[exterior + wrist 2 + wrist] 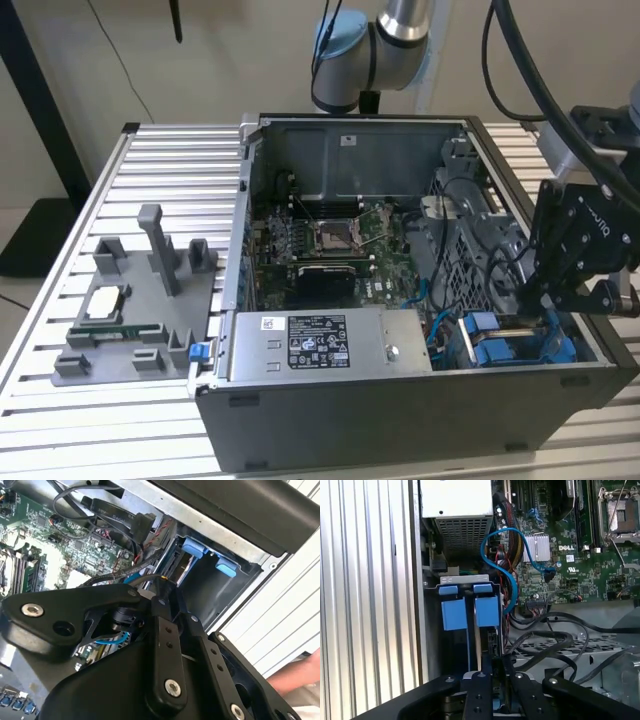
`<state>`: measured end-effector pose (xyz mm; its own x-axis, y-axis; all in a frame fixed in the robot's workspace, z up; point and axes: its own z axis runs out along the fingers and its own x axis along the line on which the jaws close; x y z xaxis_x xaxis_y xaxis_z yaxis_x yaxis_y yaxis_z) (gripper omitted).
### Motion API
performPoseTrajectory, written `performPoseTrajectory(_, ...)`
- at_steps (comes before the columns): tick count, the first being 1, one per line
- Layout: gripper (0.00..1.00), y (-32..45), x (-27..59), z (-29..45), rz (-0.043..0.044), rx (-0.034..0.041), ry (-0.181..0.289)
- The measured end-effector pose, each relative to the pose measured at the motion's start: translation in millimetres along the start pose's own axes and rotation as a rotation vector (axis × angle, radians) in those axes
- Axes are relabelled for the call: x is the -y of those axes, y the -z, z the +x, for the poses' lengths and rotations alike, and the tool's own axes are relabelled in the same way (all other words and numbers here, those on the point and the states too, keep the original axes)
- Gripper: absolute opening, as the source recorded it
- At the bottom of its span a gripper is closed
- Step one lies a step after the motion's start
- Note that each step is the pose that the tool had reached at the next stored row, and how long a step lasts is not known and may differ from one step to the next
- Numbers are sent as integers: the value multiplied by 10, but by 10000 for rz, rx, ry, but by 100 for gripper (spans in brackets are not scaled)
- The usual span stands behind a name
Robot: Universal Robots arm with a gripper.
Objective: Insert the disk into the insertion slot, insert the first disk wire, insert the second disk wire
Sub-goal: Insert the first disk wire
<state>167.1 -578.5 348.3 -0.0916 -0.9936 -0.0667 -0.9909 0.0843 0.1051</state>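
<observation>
An open black-walled desktop computer case (400, 410) lies on the ribbed aluminium bench (170, 180). The black gripper (528, 300) reaches down into the corner of the case at the exterior view's right. In both wrist views it (496, 672) (162, 597) hangs just above the flat silver-grey hard disk with the bright blue plastic frame (486, 611). Whether the jaws are open, closed or gripping anything cannot be told, since the black linkage hides their tips.

The disk (497, 352) stands on edge inside the rectangular grey metal insertion slot (210, 597), between the case's outer wall and the perforated cage. Its two blue tabs (192, 547) stick up at the slot's mouth.

A thin blue cable (495, 535) loops from beside the tabs over to the green motherboard (570, 555). Several loose black cables (545, 640) lie across the perforated cage near the gripper. The larger grey metal box with a black-and-white sticker (330, 345) sits beside the slot, along the case's near wall. A grey plastic parts holder (140, 300) rests on the bench at the exterior view's left, right beside the case
</observation>
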Motion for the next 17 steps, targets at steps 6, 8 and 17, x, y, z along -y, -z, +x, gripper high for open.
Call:
performPoseTrajectory(6, 0, -51, 14, -27, -12, -35, 268)
performPoseTrajectory(8, 0, -59, 15, -31, -20, -52, 426)
performPoseTrajectory(17, 0, -75, 70, -36, -48, -100, 874)
